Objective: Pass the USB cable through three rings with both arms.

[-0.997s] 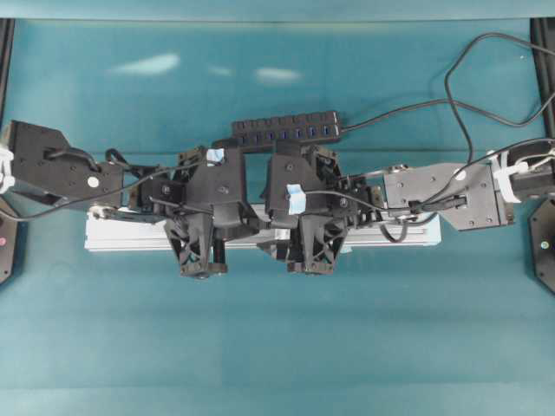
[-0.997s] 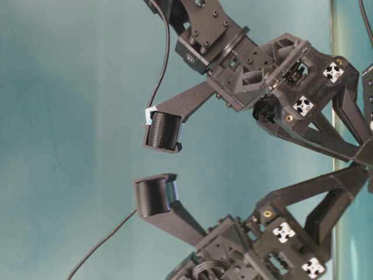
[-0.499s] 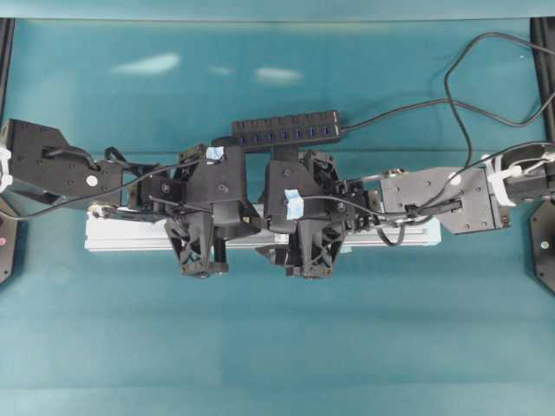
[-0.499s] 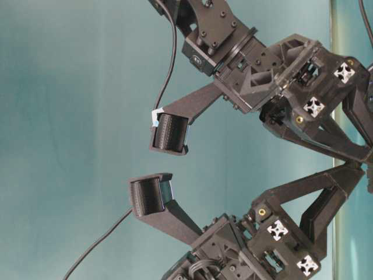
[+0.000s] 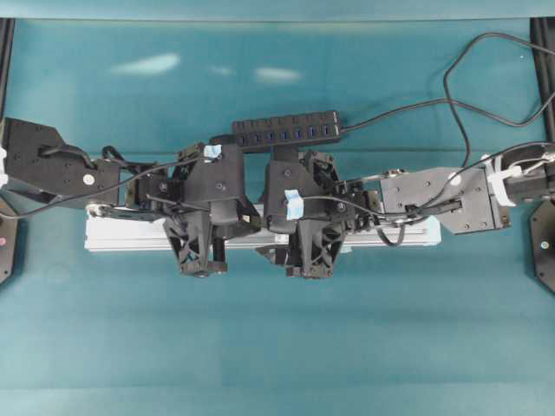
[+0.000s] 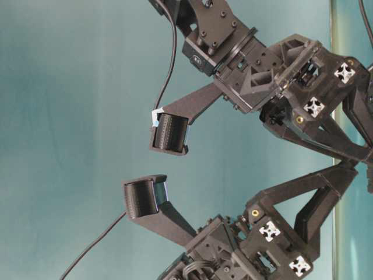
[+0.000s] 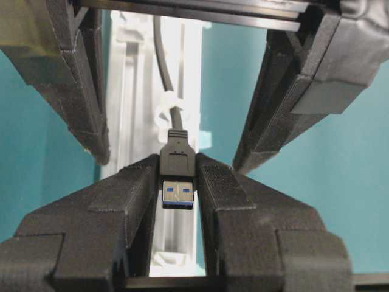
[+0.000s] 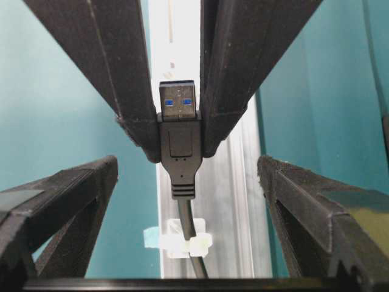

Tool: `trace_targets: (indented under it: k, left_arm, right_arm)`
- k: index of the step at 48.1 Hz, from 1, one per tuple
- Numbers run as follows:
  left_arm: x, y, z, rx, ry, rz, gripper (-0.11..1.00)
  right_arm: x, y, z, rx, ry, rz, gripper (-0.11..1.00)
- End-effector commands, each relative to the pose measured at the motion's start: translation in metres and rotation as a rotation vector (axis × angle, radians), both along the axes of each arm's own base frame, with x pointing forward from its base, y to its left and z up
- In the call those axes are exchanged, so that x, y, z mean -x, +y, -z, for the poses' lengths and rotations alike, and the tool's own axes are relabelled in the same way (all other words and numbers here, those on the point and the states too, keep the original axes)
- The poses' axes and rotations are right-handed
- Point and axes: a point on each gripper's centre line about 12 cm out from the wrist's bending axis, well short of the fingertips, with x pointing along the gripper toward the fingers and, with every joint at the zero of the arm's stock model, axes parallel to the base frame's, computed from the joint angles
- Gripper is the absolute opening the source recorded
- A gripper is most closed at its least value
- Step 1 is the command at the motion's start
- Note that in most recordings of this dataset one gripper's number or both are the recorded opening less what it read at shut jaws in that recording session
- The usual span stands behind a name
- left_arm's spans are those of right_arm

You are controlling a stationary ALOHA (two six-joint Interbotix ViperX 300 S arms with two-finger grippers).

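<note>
In the left wrist view my left gripper [image 7: 178, 169] is shut on the black plug of the USB cable [image 7: 177, 155], metal tip towards the camera. Behind the plug the cord runs through one white ring [image 7: 169, 113] on the silver rail [image 7: 137, 91]. The right wrist view shows the same plug [image 8: 180, 143] pinched from above and the cord passing through the ring [image 8: 189, 244]. My right gripper [image 8: 187, 167] stands open, its fingers [image 8: 67, 194] wide on either side of the plug and clear of it. A second white clip [image 7: 176, 266] shows partly, low on the rail.
A black multi-port hub bar [image 5: 286, 130] lies behind the two wrists, its cord looping to the back right. The rail [image 5: 121, 234] runs left to right under both arms. In the table-level view two ribbed finger pads [image 6: 170, 133] stand apart with nothing between them.
The right arm has come down slightly. In the table-level view the upper pad dropped a little, and the lower pad drew away downward and left.
</note>
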Motion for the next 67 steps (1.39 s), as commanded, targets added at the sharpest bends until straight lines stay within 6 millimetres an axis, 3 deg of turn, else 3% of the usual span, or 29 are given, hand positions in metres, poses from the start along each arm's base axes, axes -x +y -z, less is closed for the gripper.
trace_targets:
  k: [1,9,21,27,63,65,67]
  left_arm:
    - [-0.002,-0.002,-0.017,-0.004,-0.051,0.006,0.23]
    - [-0.001,-0.002,-0.015,-0.002,-0.041,0.007,0.23]
    - [0.002,-0.004,-0.012,-0.001,-0.017,0.009,0.23]
    - [0.005,-0.004,-0.008,-0.001,0.000,0.011,0.23]
    - [0.009,-0.004,0.002,0.012,0.029,0.000,0.23]
    - [0.011,-0.004,0.004,0.012,0.035,0.000,0.27]
    - [0.012,-0.004,0.005,0.012,0.038,0.000,0.39]
  right_arm:
    - [-0.004,0.002,-0.007,-0.005,-0.028,-0.001,0.77]
    - [-0.004,0.002,-0.007,-0.006,-0.029,-0.001,0.68]
    - [-0.004,0.002,-0.009,-0.004,-0.034,-0.002,0.10]
    - [-0.005,0.002,-0.010,-0.002,-0.037,-0.006,-0.06]
    - [-0.007,0.002,-0.012,-0.001,-0.050,-0.008,-0.07]
    - [-0.007,0.002,-0.011,-0.001,-0.044,-0.009,-0.07]
    - [-0.007,0.001,-0.011,0.001,-0.038,-0.006,-0.07]
